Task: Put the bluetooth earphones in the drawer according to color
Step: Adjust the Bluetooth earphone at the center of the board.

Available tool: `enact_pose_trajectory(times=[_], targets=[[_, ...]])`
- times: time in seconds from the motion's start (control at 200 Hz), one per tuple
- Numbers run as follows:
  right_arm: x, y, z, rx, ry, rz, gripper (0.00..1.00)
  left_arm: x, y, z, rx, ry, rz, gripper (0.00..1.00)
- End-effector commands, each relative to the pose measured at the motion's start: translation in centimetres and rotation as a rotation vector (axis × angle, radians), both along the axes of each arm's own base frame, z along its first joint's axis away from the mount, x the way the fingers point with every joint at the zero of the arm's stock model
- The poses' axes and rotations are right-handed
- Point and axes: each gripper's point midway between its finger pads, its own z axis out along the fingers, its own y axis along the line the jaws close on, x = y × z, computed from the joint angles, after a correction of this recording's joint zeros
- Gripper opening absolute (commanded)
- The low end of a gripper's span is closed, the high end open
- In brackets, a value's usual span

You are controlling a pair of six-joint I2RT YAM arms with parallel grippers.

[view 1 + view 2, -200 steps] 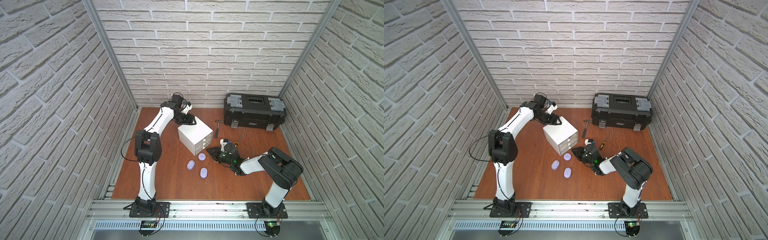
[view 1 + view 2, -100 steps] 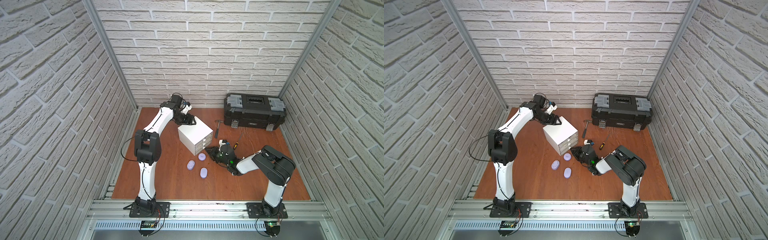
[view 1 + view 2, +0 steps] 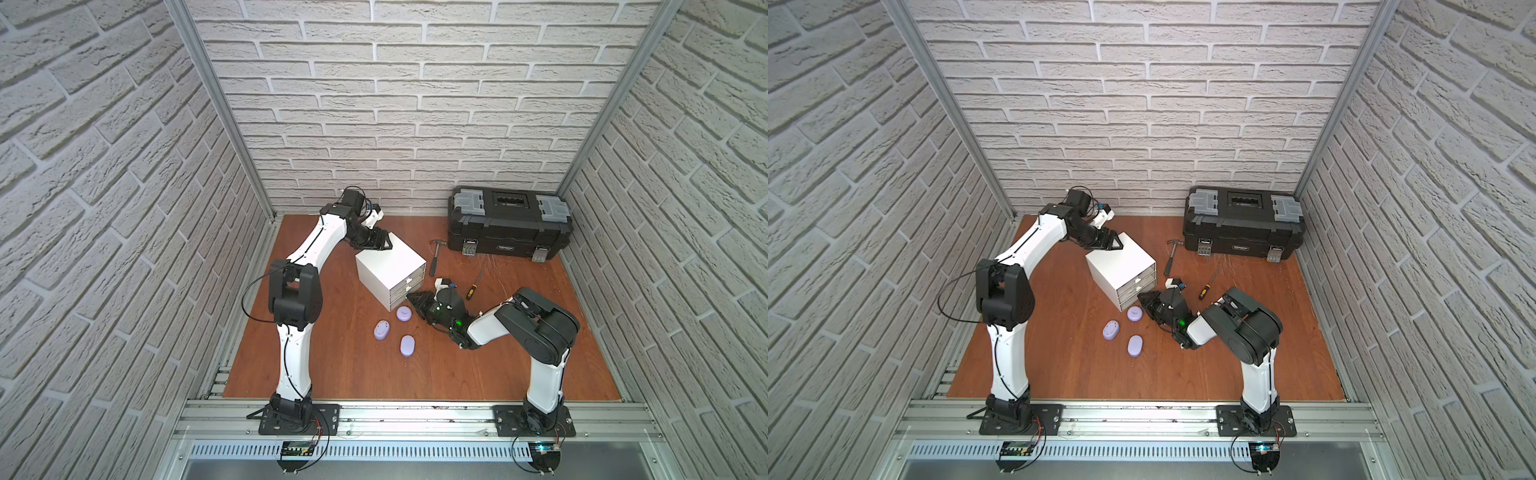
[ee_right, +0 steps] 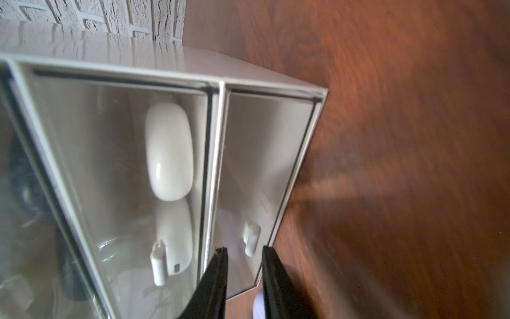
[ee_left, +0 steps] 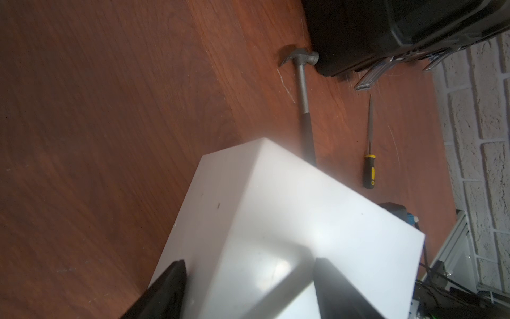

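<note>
The drawer cabinet point(image 3: 390, 266) point(image 3: 1121, 266) is a white cube with three clear drawers. In both top views, three lavender earphones point(image 3: 404, 313) point(image 3: 381, 330) point(image 3: 407, 345) lie on the table before it. Through the clear fronts I see white earphones point(image 4: 169, 150) in the middle drawer and dark shapes point(image 4: 22, 176) in the upper one; the bottom drawer looks empty. My right gripper point(image 4: 244, 248) point(image 3: 411, 297) is narrowly open, its tips either side of the bottom drawer's pull point(image 4: 251, 234) without touching it. My left gripper point(image 5: 248, 265) point(image 3: 382, 243) is open, astride the cabinet's back top corner.
A black toolbox point(image 3: 509, 224) stands at the back right. A hammer point(image 3: 435, 255) point(image 5: 303, 91) and a yellow-handled screwdriver point(image 3: 473, 286) point(image 5: 369, 165) lie between it and the cabinet. Brick walls close in three sides.
My right gripper has moved left up to the front of the bottom drawer, and its elbow has shifted with it. The left arm and the lavender earphones have stayed put.
</note>
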Motion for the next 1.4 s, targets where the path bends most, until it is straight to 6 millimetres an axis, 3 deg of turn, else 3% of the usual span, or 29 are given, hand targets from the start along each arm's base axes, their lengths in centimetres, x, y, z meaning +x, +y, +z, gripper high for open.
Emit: enact_pose_trajectory(times=[0.0,0.57,0.845,1.09,1.395], targets=[[0.2,0.4,-0.2,0.048,0.042,-0.032,0.27,-4.9,1.5,-4.8,0.114,0.247,-0.003,0.76],[0.3,-0.2,-0.6,0.042,0.098,-0.089,0.26,-4.8,1.5,-5.0,0.115,0.249,-0.006,0.76],[-1.5,-3.1,-0.1,-0.077,0.122,-0.089,0.26,-4.8,1.5,-4.8,0.115,0.244,-0.005,0.75],[-3.3,-5.2,-1.1,-0.164,0.198,-0.067,0.27,-4.9,1.6,-4.9,0.122,0.245,-0.005,0.75],[-2.5,-8.3,2.1,-0.213,0.085,-0.101,0.23,-4.9,1.6,-4.8,0.121,0.241,-0.004,0.75]])
